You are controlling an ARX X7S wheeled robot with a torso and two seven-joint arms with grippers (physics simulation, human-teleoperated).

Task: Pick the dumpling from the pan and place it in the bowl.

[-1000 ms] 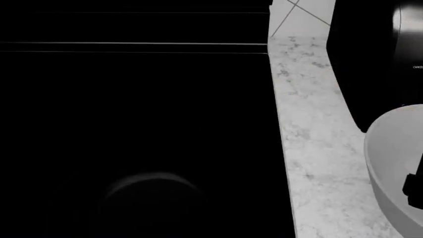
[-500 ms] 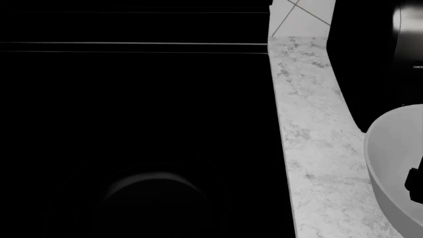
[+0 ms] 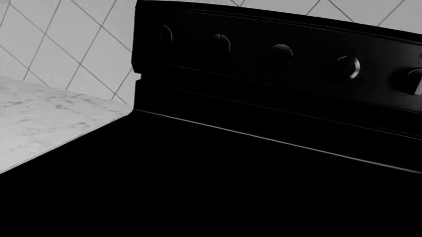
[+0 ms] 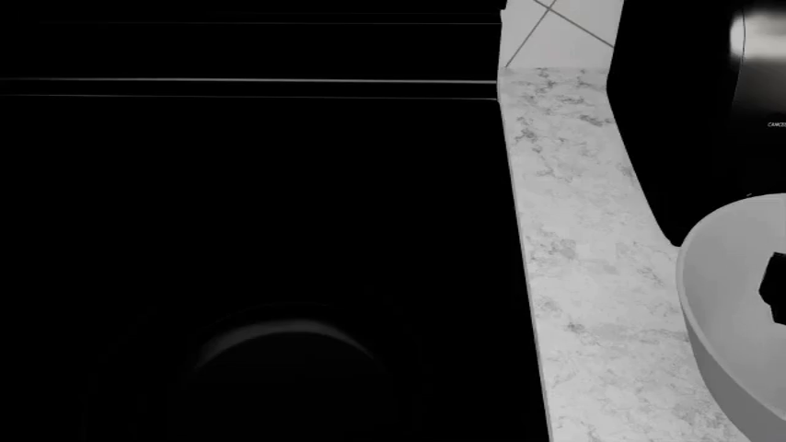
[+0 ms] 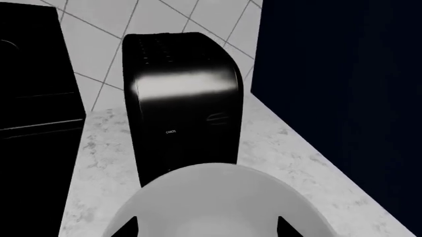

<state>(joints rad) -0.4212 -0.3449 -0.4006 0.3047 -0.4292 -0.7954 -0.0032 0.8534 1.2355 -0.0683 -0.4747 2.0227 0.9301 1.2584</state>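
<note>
Over the bowl, at 3 o'clock, I see my right gripper spread wide, holding nothing; the left is hidden.

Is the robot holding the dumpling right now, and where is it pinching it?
It cannot be told. No dumpling shows in any view. The right pincer's tips appear over the bowl, spread wide, and the left pincer's tips are hidden.
</note>
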